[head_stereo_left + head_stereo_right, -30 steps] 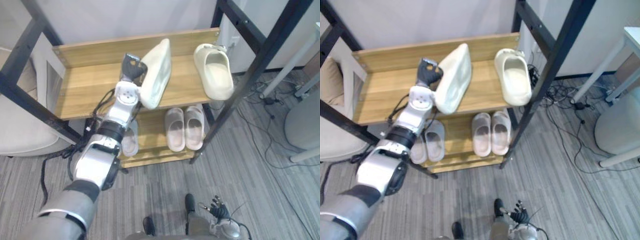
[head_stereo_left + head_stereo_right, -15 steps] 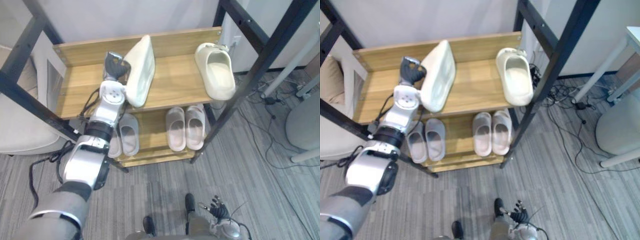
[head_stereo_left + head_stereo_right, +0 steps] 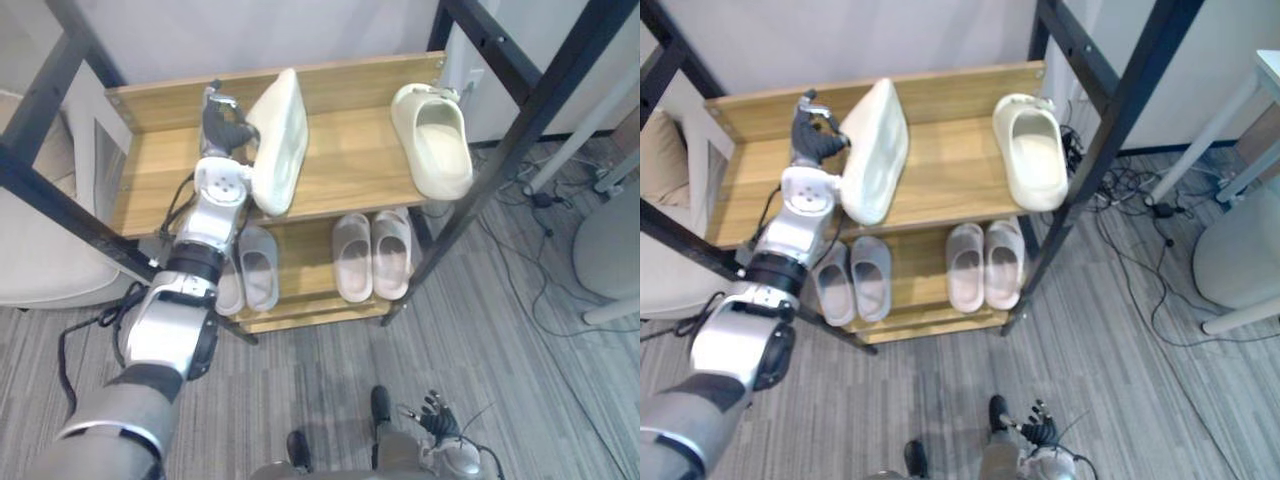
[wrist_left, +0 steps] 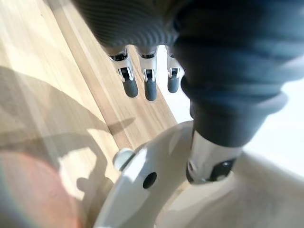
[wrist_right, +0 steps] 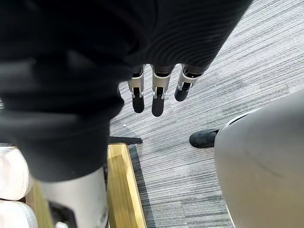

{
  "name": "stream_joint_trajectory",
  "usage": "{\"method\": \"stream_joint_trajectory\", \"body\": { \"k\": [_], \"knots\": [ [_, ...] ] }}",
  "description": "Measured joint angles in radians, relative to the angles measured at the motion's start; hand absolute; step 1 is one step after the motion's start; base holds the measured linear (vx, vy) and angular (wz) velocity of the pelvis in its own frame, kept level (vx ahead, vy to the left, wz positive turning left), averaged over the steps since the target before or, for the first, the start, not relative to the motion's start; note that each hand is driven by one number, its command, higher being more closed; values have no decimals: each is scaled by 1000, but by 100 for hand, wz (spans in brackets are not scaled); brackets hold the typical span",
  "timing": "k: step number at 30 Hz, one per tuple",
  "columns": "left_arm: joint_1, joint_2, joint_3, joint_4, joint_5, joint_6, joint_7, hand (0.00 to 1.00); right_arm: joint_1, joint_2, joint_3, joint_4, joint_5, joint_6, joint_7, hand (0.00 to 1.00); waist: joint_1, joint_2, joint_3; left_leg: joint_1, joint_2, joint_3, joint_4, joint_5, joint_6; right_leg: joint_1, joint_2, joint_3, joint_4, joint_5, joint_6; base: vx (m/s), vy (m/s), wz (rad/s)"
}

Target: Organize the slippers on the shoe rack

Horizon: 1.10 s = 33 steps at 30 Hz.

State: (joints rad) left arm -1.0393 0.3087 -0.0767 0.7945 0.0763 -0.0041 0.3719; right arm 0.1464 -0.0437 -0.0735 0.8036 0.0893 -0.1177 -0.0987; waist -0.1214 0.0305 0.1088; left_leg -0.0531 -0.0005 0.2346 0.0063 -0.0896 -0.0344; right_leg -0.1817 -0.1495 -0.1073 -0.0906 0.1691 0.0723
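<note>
A cream slipper [image 3: 278, 140] stands on its side on the wooden top shelf [image 3: 350, 175] of the rack, towards the left. My left hand [image 3: 222, 125] is right beside it on its left. In the left wrist view that hand's fingers [image 4: 149, 85] are straight over the shelf board and the thumb rests against the slipper [image 4: 156, 185]. The matching cream slipper [image 3: 433, 140] lies flat, sole down, at the shelf's right end. My right hand [image 3: 435, 415] hangs low near the floor, with its fingers [image 5: 154, 97] straight and nothing in them.
On the lower shelf sit a pale pink pair [image 3: 370, 255] and a grey pair [image 3: 250, 280]. Black frame posts [image 3: 520, 110] slant across the rack's right and left sides. A beige seat [image 3: 40, 240] is at the left; white furniture legs and cables [image 3: 560, 210] lie at the right.
My left hand carried the tilted cream slipper leftwards along the top shelf. It then uncurled its fingers, and the slipper now stands on its side.
</note>
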Motion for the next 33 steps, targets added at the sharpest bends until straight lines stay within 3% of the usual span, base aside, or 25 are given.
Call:
{"method": "stream_joint_trajectory", "body": {
  "k": [14, 27, 33],
  "knots": [
    [18, -143, -116, -184, -67, -36, 18, 0, -2, -1, 0, 4, 1, 0, 0, 0, -1, 1, -2, -8, -6, -18, 1, 2, 3, 1, -9, -14, 0, -2, 3, 0, -1, 3],
    [50, -177, -147, -185, -101, -36, 16, 0, -21, -6, 0, 41, 3, 1, -1, 0, -1, 2, -9, -13, -5, -30, 11, 3, 4, 8, -11, -25, 0, -2, 3, -3, -5, 2],
    [87, -216, -239, -181, -157, -54, 6, 0, -52, -15, -3, 88, 39, 15, 2, 0, 0, 4, -10, -8, -9, -63, 11, 7, 9, 30, -14, -61, 0, -8, -1, 0, -6, 14]
  ]
}}
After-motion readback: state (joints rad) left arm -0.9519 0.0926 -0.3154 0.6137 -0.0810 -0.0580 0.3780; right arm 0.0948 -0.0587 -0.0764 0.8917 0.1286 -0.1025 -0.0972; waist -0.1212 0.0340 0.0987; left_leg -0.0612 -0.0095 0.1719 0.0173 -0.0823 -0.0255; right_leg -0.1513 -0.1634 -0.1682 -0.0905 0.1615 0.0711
